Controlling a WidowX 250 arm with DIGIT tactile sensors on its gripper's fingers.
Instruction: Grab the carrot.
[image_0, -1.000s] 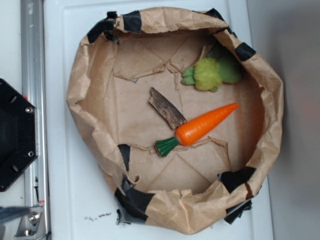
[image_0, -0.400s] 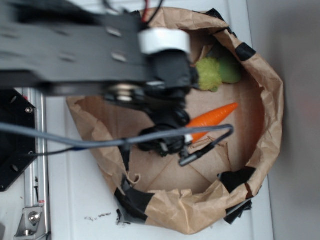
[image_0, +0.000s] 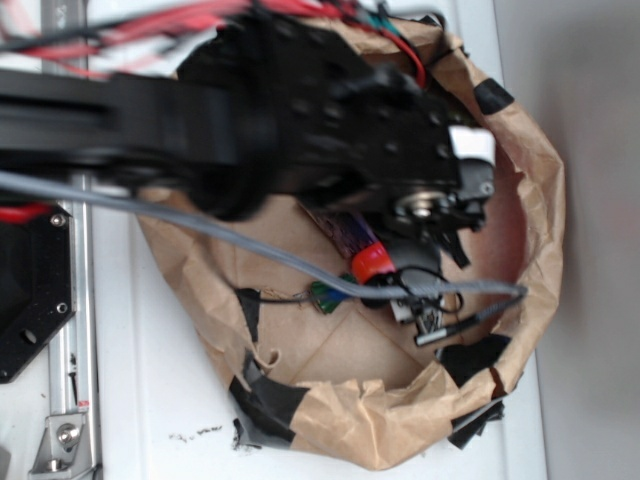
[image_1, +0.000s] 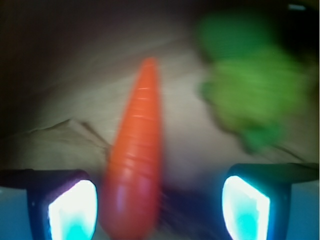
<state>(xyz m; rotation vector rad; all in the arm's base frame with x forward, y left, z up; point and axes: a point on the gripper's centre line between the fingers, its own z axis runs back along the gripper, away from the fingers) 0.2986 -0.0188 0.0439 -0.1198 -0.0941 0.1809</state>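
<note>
Carrot (image_1: 136, 165) sits right there in the wrist view, lying on the brown paper floor and pointing away, its thick end between the two lit fingertips (image_1: 72, 210); the hand (image_1: 159, 209) is spread wide, nothing pinched yet, and the carrot lies much nearer the left-side finger in that view than the other; from overhead the arm (image_0: 300, 110) blankets most of the paper-lined basket (image_0: 545, 200) on the white desk (image_0: 150, 400), and only a sliver of orange and the green stub top (image_0: 322, 295) peek out beneath it.

What could go wrong, as I judge it: the carrot is off-centre in the opening, so a close from here may have one finger strike first and nudge the glossy, tapered body sideways or roll it away; a grip landing on the taper could squeeze it out forward; a descent too deep could catch the crumpled paper; the fuzzy green toy (image_1: 250, 90) looks apart from the carrot, beyond the far finger, and probably safe.

Hard to read: the wrist picture is blurred, so whether the fingers are down at floor level I cannot tell; overhead, the hand itself, the carrot's tip, the green toy and most of the brown bark piece (image_0: 345, 235) are hidden under the arm; a grey cable (image_0: 250, 250) crosses the basket as well.
</note>
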